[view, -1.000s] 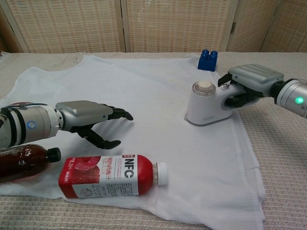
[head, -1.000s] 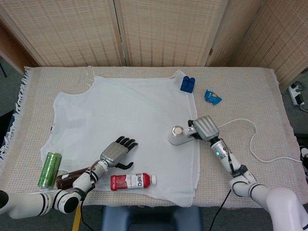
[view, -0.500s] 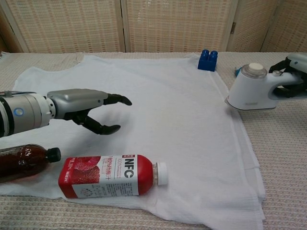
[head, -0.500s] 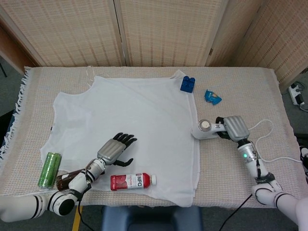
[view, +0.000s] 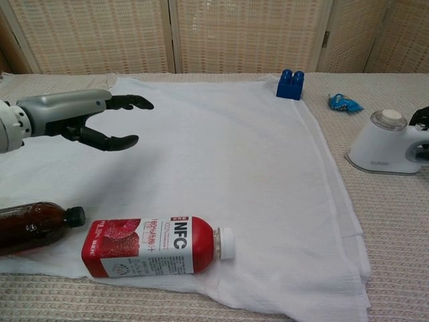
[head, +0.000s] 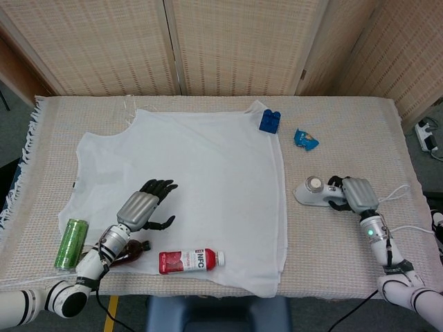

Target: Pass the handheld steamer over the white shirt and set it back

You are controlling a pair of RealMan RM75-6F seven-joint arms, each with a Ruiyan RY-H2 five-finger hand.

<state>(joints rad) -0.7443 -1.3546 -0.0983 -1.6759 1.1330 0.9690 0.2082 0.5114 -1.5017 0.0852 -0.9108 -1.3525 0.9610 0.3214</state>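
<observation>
The bench (head: 360,131) is the biggest thing, and a woven cloth covers it. The white shirt (head: 187,180) lies flat on it, spread out under the left hand (head: 142,207) and well to the left of the right hand (head: 354,194).

The left hand floats over the near left part of the shirt. Its fingers (view: 127,102) are spread apart and hold nothing.

The right hand is off the shirt, on the bare cloth. It is wrapped around the back handle of the handheld steamer (head: 315,192). The steamer sits flat on the bench just left of that hand, a little way past the shirt's right edge. In the chest view only the dark tips of this hand show at the frame edge, beside the steamer (view: 385,144).

A red juice bottle (head: 190,261) lies on its side on the shirt's front edge, near the left hand and closer to the robot. A brown bottle (view: 33,227) lies just left of it, below the left arm. A green can (head: 71,243) lies further left of that hand.

A blue block (head: 270,120) sits at the shirt's far corner, far beyond the right hand. A small blue wrapper (head: 305,139) lies beside it, nearer the right hand.
</observation>
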